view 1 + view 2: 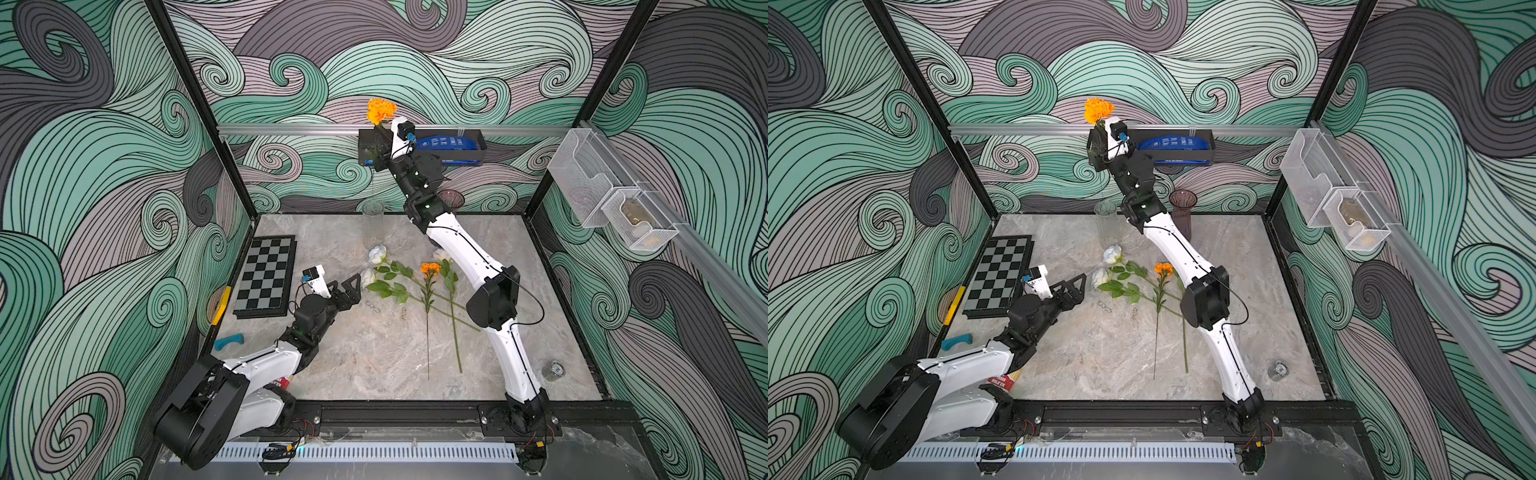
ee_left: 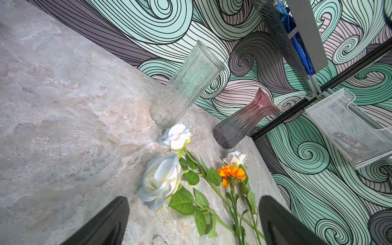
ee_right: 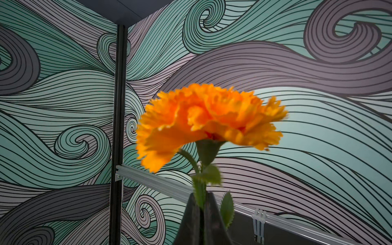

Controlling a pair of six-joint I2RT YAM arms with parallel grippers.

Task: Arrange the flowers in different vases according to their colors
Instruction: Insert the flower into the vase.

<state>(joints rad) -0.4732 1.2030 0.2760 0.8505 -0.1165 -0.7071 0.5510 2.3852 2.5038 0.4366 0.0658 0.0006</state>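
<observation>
Right wrist view: the right hand (image 3: 200,197) is closed tight on the green stem of one orange flower (image 3: 210,118), just below the bloom, and is raised high against the back wall. In both top views the thin stem hangs down over the clear vase (image 1: 372,226); whether its tip enters the rim cannot be told. Flower count: five. Two are orange: one held, and the second orange flower (image 1: 430,268) lying on the worktop (image 1: 332,374). Three are white roses (image 2: 161,182), all lying on the worktop with stems crossing. Vase count: two, both upright at the rear edge: the clear vase and the purple vase (image 2: 244,123), near each other but apart. In a top view the right arm (image 1: 461,249) covers most of the purple vase and part of one rose. The left hand (image 2: 193,199) is wide open, holds nothing and sits just beside the nearest rose bloom. Other items: one chessboard (image 1: 266,278), one blue curved piece (image 1: 228,341), one small glass jar (image 1: 552,370), two mesh baskets (image 1: 582,178) on the side rail, and one black tray (image 1: 476,145) on the back rail holding a blue item (image 1: 444,143). The white print on the blue item and the label of a red can (image 1: 1003,382) under the left arm are too small to read.
</observation>
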